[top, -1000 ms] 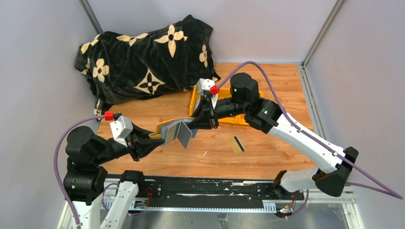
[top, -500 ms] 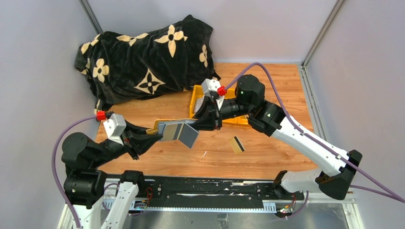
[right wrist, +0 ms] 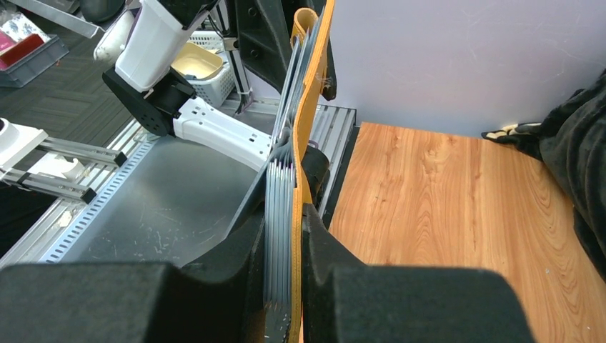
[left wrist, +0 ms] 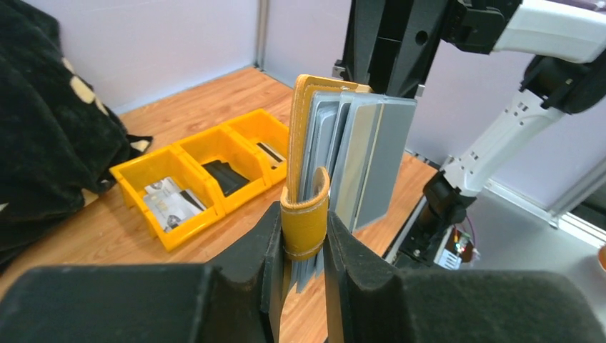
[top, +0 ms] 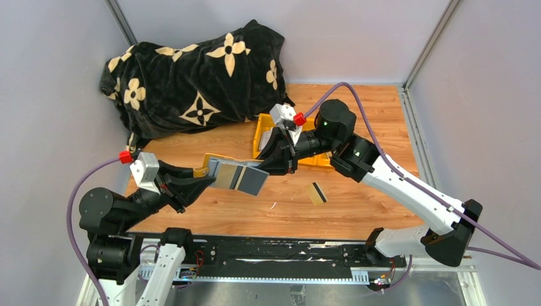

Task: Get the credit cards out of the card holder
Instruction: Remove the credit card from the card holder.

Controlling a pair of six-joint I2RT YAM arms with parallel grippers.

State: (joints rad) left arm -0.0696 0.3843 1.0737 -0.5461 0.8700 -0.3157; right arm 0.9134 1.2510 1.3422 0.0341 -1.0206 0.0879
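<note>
The mustard-tan card holder [top: 237, 176] hangs in the air between both grippers, its grey plastic pockets fanned out. My left gripper [top: 204, 181] is shut on its mustard strap end [left wrist: 305, 223]. My right gripper [top: 272, 166] is shut on the other end, clamping the grey pockets and the mustard cover together [right wrist: 291, 214]. Any cards inside the pockets cannot be made out. One tan-gold credit card [top: 317, 193] with a black stripe lies flat on the table right of the holder. Pale cards [left wrist: 170, 201] lie in the yellow bin.
The yellow three-compartment bin tray [top: 261, 135] stands behind the right gripper; the left wrist view shows its wall [left wrist: 187, 230] and a black folded item [left wrist: 225, 176] in the middle compartment. A black flowered blanket [top: 191, 76] fills the back left.
The left arm has drawn back to the left and the right gripper has shifted slightly right. The holder is stretched flatter, and its hanging grey flap has swung up.
</note>
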